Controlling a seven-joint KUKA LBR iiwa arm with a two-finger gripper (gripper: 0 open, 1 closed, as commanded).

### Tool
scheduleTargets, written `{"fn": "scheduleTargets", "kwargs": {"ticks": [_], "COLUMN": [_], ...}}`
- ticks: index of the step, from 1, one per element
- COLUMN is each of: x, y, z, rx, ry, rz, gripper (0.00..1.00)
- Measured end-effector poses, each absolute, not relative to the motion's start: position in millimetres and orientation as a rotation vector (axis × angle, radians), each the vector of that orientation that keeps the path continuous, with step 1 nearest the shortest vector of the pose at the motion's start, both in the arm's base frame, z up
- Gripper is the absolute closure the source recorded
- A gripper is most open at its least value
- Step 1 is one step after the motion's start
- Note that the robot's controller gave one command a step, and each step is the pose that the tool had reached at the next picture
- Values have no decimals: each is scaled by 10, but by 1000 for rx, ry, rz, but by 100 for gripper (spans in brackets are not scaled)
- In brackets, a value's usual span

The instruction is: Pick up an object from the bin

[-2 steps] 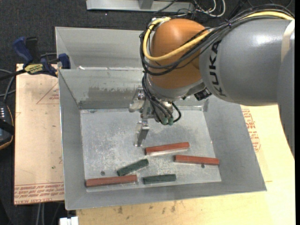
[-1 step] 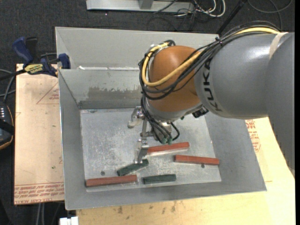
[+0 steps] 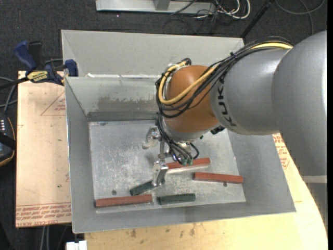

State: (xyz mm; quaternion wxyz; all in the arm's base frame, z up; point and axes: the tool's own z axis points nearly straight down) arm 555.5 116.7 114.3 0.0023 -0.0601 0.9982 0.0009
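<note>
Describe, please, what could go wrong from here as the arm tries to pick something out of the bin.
1. The gripper sits by the short dark green bar, close beside a long red-brown bar; a grasp might catch both.
2. The bars lie flat on the bin floor, so the gripper may scrape metal or slip off.
3. A second red-brown bar lies partly beneath the wrist and might get dragged.

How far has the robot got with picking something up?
Done: the tool is down low in the grey metal bin. In hand: it sits by the right end of a short dark green flat stick near the front. Left: nothing looks lifted; that stick, another dark green flat stick and the reddish-brown flat sticks lie on the floor, so gripping and lifting remain.
</note>
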Motion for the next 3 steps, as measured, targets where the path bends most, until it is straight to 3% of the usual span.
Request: {"fn": "scheduleTargets", "kwargs": {"ticks": [1, 2, 3], "x": [5158, 5158, 5075], "y": [1315, 1315, 1219], "z": [781, 781, 2494], "rx": [-722, -721, -777], "ry": [3031, 3031, 3033], "rz": [6, 6, 1], "gripper": [100, 100, 100]}}
